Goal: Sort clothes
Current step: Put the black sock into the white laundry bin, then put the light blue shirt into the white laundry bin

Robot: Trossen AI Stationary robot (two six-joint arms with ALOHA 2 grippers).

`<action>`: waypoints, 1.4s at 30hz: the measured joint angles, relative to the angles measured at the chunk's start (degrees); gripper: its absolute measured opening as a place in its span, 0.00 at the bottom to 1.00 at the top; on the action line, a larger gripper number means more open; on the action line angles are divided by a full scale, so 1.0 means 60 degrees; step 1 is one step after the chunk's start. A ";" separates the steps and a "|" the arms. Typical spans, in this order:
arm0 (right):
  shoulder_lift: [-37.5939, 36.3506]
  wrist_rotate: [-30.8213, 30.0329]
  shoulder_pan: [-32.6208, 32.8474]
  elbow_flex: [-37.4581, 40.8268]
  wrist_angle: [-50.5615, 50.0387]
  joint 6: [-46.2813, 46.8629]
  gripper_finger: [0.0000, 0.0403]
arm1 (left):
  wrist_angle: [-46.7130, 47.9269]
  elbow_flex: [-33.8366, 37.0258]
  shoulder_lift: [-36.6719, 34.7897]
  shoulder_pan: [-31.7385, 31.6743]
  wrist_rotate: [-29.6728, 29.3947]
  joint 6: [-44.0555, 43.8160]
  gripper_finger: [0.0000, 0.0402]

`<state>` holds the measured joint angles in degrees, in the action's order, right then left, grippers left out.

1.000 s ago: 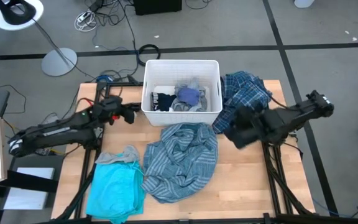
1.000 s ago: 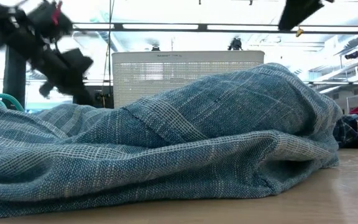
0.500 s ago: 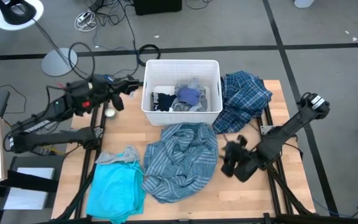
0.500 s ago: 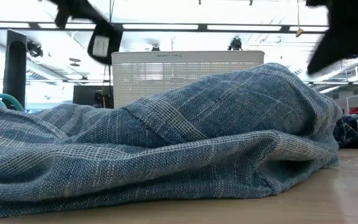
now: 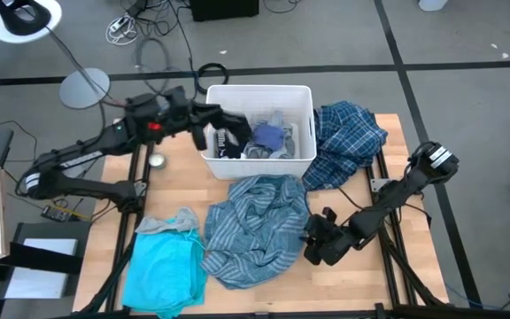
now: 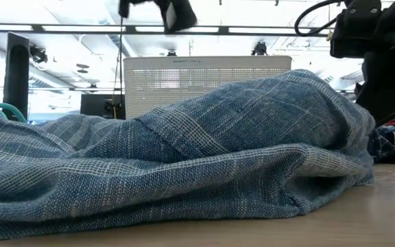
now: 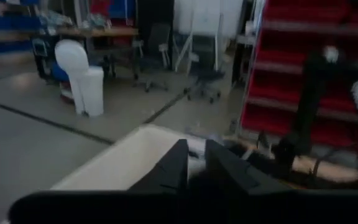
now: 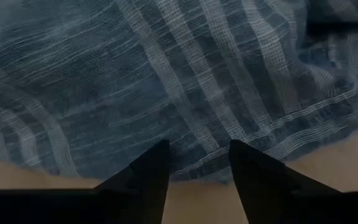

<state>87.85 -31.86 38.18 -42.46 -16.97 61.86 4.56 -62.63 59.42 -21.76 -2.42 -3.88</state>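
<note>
Since the right claw (image 8: pixel 194 163), fingers parted and empty, sits low at the edge of the crumpled blue-grey striped fabric shirt (image 5: pixel 259 226) mid-surface, it may pinch only a thin fold that slips; the left claw (image 5: pixel 222 127), apparently narrowly parted, hovers over the white rectangular plastic bin (image 5: pixel 301 97).

Striped shirt (image 5: pixel 259 226) crumpled mid-surface; turquoise garment (image 5: pixel 164 270) near left; plaid shirt (image 5: pixel 348 137) far right; small pieces (image 5: pixel 257 138) heaped together.
</note>
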 joint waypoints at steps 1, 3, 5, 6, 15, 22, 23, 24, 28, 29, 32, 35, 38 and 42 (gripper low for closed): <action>0.0034 0.0001 -0.0038 0.0000 0.0064 -0.0003 0.42 | 0.0115 -0.0045 0.0188 0.0004 0.0032 0.0045 0.18; 0.0038 0.0031 -0.0103 -0.0009 0.0090 -0.0018 0.44 | 0.0125 -0.0195 0.0568 0.0004 0.0108 0.0043 0.23; 0.0037 0.0051 -0.0153 -0.0096 0.0107 -0.0146 0.46 | 0.0135 -0.0272 0.0805 0.0004 0.0265 -0.0145 0.30; 0.0034 0.0055 -0.0153 -0.0138 0.0116 -0.0212 0.47 | 0.0186 -0.0289 0.0927 0.0004 0.0361 -0.0189 0.34; 0.0030 0.1002 -0.0121 -0.0726 0.0139 -0.0990 0.68 | 0.0544 -0.0324 0.1033 0.0011 0.0528 -0.0187 0.61; 0.0102 0.1873 -0.0117 -0.0739 0.0356 -0.1140 0.81 | 0.1943 -0.0317 0.0666 0.0022 0.1216 -0.0773 0.64; 0.0149 0.1716 -0.0117 -0.0735 0.0327 -0.1298 0.81 | 0.2109 -0.0317 0.0588 0.0049 0.1454 -0.0846 0.64; 0.0201 0.1495 -0.0117 -0.0725 0.0316 -0.1523 0.82 | 0.2334 -0.0317 0.0481 0.0096 0.1617 -0.0905 0.64; 0.0806 0.0455 -0.0193 -0.0729 0.0831 -0.3188 0.81 | 0.2975 -0.0313 -0.0022 0.0521 0.1706 -0.0936 0.64; 0.1024 0.0234 -0.0251 -0.0729 0.1188 -0.3709 0.80 | 0.3035 -0.0313 -0.0128 0.0680 0.1666 -0.0932 0.64; 0.1841 -0.0084 -0.0579 -0.0729 0.2574 -0.5006 0.79 | 0.3384 -0.0310 -0.0496 0.1156 0.1546 -0.0936 0.64; 0.2635 0.0061 -0.1111 -0.0725 0.4564 -0.6430 0.78 | 0.3412 -0.0237 -0.0878 0.1615 0.1082 -0.0936 0.64; 0.3302 0.0662 -0.1694 -0.0725 0.6711 -0.8029 0.77 | 0.3475 -0.0037 -0.1183 0.1941 0.0652 -0.0983 0.64; 0.3956 0.1466 -0.2470 -0.0729 0.8717 -0.9293 0.76 | 0.3444 0.0203 -0.1511 0.2190 0.0508 -0.1323 0.64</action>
<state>111.58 -23.06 23.36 -46.83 35.33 6.10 25.22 -61.41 50.35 -8.62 0.63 -11.82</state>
